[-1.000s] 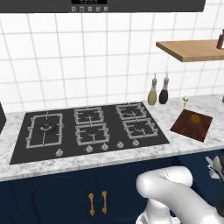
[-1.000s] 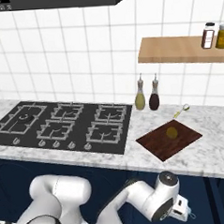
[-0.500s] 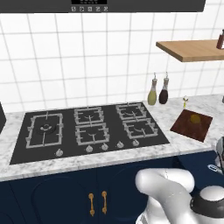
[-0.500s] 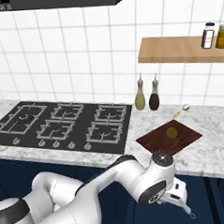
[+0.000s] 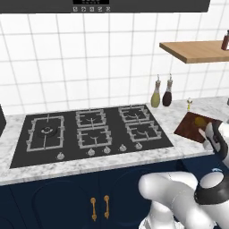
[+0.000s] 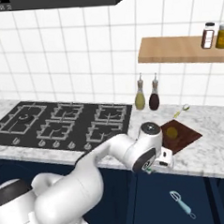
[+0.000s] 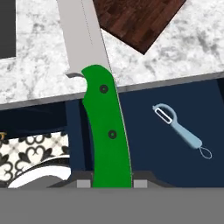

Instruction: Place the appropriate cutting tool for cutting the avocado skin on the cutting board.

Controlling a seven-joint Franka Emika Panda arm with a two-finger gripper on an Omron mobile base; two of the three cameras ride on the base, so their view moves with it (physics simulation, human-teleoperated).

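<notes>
Green-handled knife (image 7: 107, 131) clamped between the gripper (image 7: 111, 183) fingers, blade running up and away over the marble counter (image 7: 39, 52), tip out of frame. Cutting board (image 7: 133, 19) sits just right of the blade in hand view, a dark corner jutting toward counter edge; in right base view the cutting board (image 6: 183, 134) lies on the counter right of the stove (image 6: 63, 121), avocado (image 6: 171, 132) on it near its middle. Gripper (image 6: 157, 163) hangs at the counter's front edge, above board level. Step in hand, I'd judge: carry knife up & over onto board. Do it well: lift clear of counter lip first, swing blade right, lay it flat on bare wood beside avocado, not on it. Obstacles: counter edge close under blade; avocado takes part of board. Nearby: 2 bottles (image 6: 146, 94) at wall, small utensil (image 6: 181, 111) behind board, blue peeler (image 6: 182, 204) down in open drawer, well apart, wall shelf (image 6: 183, 49) w/ jars.
</notes>
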